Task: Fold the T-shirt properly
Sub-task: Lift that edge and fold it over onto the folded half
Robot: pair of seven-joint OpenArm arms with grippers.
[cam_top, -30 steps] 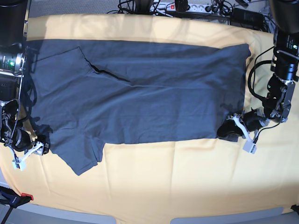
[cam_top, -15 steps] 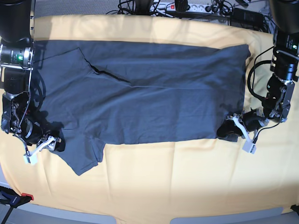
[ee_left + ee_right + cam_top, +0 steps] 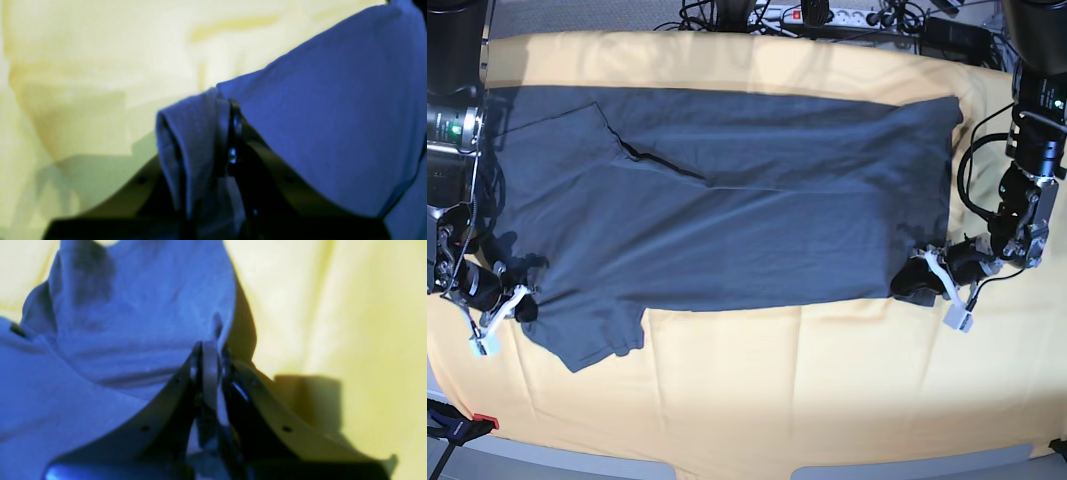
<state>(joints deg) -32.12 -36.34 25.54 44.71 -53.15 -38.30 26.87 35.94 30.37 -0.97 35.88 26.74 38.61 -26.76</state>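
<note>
Two black grippers engage the garment, one at each side. A pale yellow cloth (image 3: 827, 400) forms the work surface beneath it. At the bottom edge of the base view, two blue curved items, a left-hand one (image 3: 557, 468) and a right-hand one (image 3: 877, 471), are partly cut off. Both arms cover portions of the fabric. No lettering is legible. The blue-grey T-shirt (image 3: 767, 235) lies spread on the surface, with creases toward the robot's right. The left gripper (image 3: 230, 133) is clenched on a gathered fold at one lower corner; the right gripper (image 3: 213, 366) is clenched on the fabric edge at the opposite side, fabric located between the fingertips
</note>
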